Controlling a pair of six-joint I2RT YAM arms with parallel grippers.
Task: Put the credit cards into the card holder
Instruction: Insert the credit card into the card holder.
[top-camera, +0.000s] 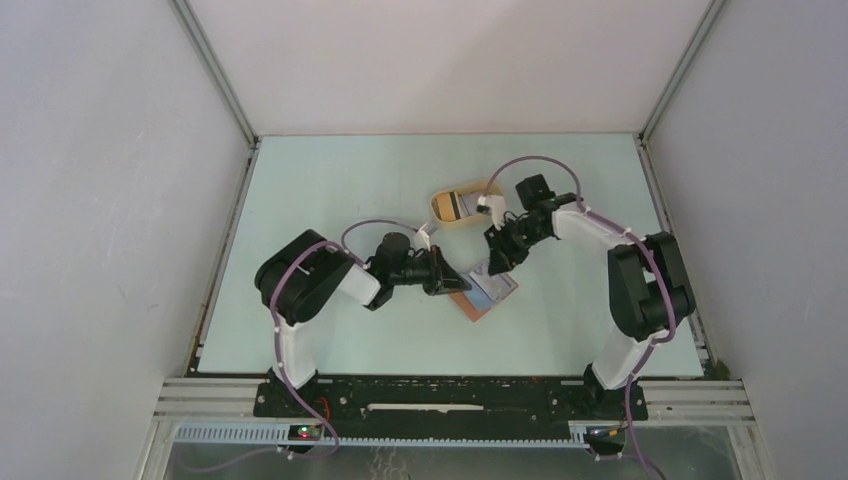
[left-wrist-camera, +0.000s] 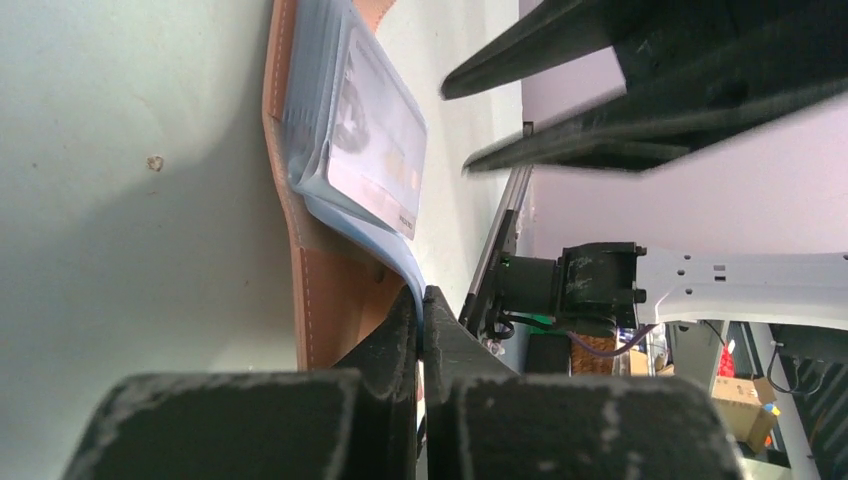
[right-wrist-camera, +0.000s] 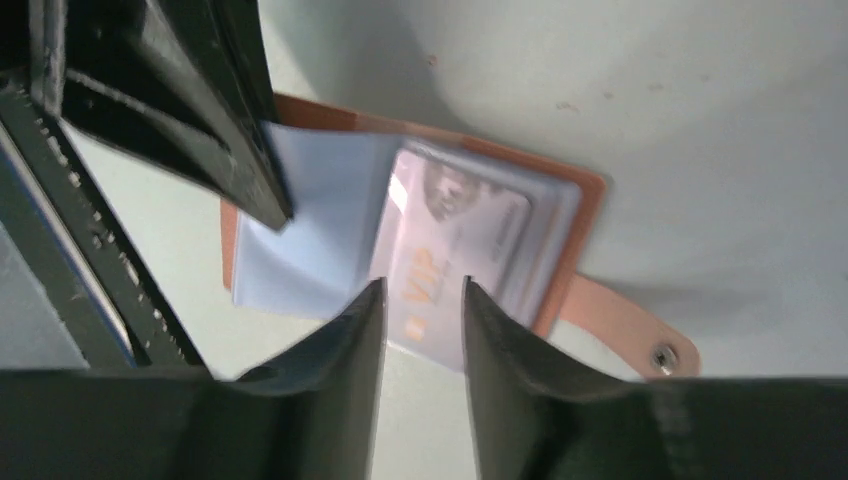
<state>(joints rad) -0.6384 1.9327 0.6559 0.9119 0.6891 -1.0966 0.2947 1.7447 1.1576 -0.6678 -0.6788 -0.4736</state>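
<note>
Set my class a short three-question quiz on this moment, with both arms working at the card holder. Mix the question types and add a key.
1. True or false: the left gripper is shut on a clear sleeve of the card holder.
2. In its wrist view, what lies directly below the right gripper? A) a loose coin B) a VIP card inside a sleeve C) a pen
3. Fill in: the right gripper's jaws stand ____, with nothing between them.
Key: 1 true; 2 B; 3 open.
</note>
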